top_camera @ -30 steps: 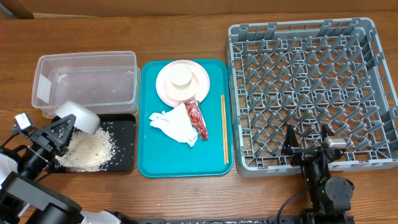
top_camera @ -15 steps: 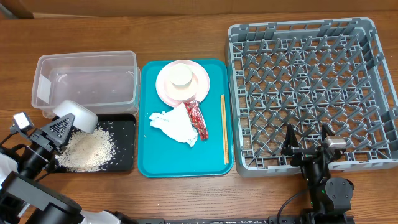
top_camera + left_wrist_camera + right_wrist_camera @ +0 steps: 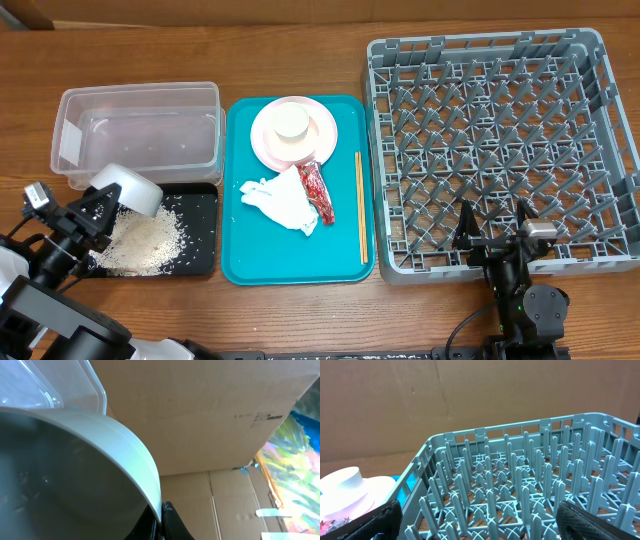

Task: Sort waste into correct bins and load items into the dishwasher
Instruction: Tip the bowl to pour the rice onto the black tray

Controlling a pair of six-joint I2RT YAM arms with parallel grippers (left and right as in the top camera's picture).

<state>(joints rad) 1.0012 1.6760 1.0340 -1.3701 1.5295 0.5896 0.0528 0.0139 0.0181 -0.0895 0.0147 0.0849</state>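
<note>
Just left of the teal tray (image 3: 240,265), the left gripper (image 3: 100,205) pinches the rim of a tilted white bowl (image 3: 128,188) over rice (image 3: 145,240) heaped in the black tray (image 3: 200,255). On the teal tray lie the napkin (image 3: 285,200) and wrapper (image 3: 317,190). Right of it, the right gripper (image 3: 495,225) gapes wide at the dish rack (image 3: 500,130).

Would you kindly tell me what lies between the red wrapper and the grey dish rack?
In the overhead view, two thin wooden sticks lie lengthwise on the teal tray between the red wrapper and the dish rack, touching neither.
</note>
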